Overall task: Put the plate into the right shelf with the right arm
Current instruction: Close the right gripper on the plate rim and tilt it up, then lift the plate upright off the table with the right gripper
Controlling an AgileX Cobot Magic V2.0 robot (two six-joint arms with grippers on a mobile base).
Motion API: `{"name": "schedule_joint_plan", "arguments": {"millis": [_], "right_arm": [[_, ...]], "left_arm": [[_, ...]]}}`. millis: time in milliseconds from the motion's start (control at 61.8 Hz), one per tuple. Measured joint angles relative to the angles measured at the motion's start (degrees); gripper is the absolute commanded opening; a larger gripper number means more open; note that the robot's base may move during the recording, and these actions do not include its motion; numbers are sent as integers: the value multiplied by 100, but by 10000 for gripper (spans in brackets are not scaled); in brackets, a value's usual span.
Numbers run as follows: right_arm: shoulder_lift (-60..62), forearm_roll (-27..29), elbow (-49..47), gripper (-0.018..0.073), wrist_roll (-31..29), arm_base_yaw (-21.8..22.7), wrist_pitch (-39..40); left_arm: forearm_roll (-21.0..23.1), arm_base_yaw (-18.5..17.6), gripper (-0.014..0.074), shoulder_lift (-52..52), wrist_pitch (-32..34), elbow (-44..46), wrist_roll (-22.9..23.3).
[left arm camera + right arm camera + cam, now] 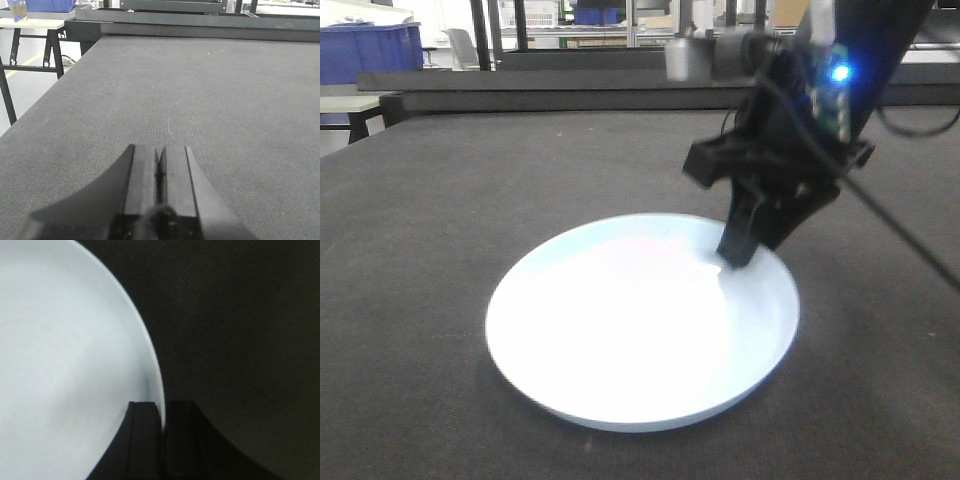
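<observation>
Step in hand: the lift. The lift has just begun; the carry has not.

The plate (640,330) is just coming up off the table (440,200), near its front and a little right of centre. It is round, shallow and plain white with a faint blue cast. Its low rim turns up and the glaze is smooth, glaring under the room lights.

The right gripper (745,245) reaches down steeply onto the plate's far right rim. In the wrist view one finger (144,440) sits inside the rim over the white and the other sits outside over the cloth. The rim's edge runs into the thin slit between them. The jaws look drawn in on the rim, with nothing else in them.

A small blue light (839,72) glows on the wrist, and cables trail off to the right.

The left gripper (159,155) points almost level over bare table. Its flat black fingers are pressed together and hold nothing.

The table top is a dark, coarse woven covering, matte and likely to give some friction.

Judgement on the move: the hold is a thin edge pinch on a slick, wide dish. The lift calls for a firm squeeze and a slow rise, since the far side will likely sag or swing. Then comes the carry to the right shelf, which I cannot pick out in these views. The background is blurred, showing frames, a chair, tables, boxes and a blue bin (370,50).
</observation>
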State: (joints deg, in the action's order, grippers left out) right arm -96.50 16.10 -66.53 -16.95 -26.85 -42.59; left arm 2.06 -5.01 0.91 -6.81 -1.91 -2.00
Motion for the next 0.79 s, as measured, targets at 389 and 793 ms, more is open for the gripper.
{"name": "schedule_joint_plan", "arguments": {"millis": [389,793], "right_arm": [[2837,-779,363,63,1121,0,-130],[6472,-795,2255,63,1237,0,1101]], "left_arm": [[0,0,-47,0,0,0,0],[0,0,-47,0,0,0,0]]}}
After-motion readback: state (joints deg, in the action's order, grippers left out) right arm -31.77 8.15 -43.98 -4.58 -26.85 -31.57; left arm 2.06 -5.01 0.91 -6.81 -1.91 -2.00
